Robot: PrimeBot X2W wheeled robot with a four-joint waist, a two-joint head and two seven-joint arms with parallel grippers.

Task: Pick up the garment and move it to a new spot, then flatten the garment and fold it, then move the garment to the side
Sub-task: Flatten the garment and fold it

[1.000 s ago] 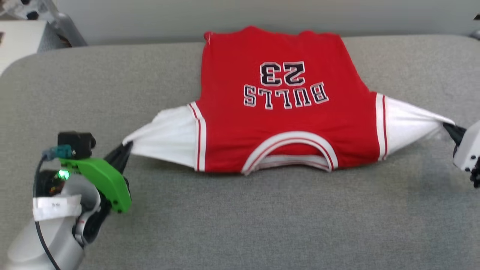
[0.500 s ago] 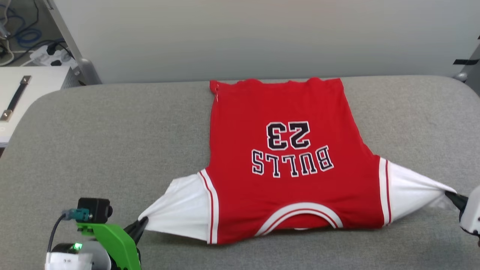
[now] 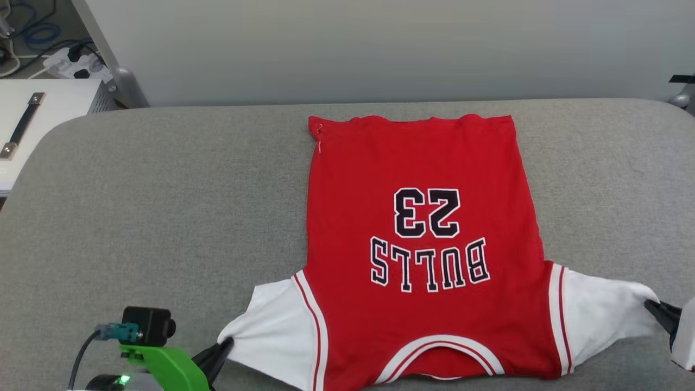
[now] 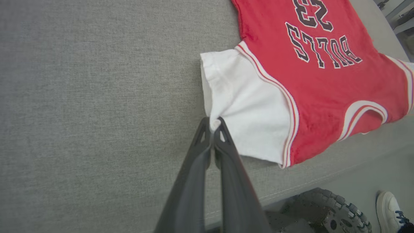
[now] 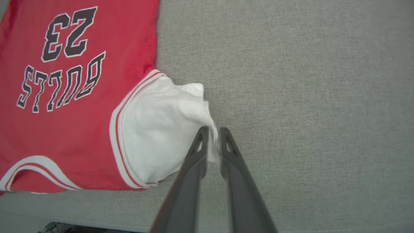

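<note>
The red garment [image 3: 418,163] lies flat on the grey padded table [image 3: 163,190], print side up. Its collar is toward me and its hem toward the far edge. "BULLS" and 23 read upside down. My left gripper [image 3: 225,345] is shut on the tip of the white sleeve at lower left; the left wrist view shows the sleeve corner pinched in that gripper [image 4: 213,124]. My right gripper [image 3: 651,307] holds the other white sleeve at the right edge. In the right wrist view, cloth sits between that gripper's tips [image 5: 212,136]. Both sleeves hang a little slack.
A white cabinet [image 3: 32,108] stands beyond the table's left corner, with a power strip and cables [image 3: 70,62] behind it. A pale wall runs along the back. Below the table's near edge, the left wrist view shows a wheel [image 4: 326,210] and a person's shoe [image 4: 391,207].
The camera tilted up. Both grippers drew the sleeves toward me and inward. The shirt slid a little nearer from the far edge, and the taut sleeves slackened.
</note>
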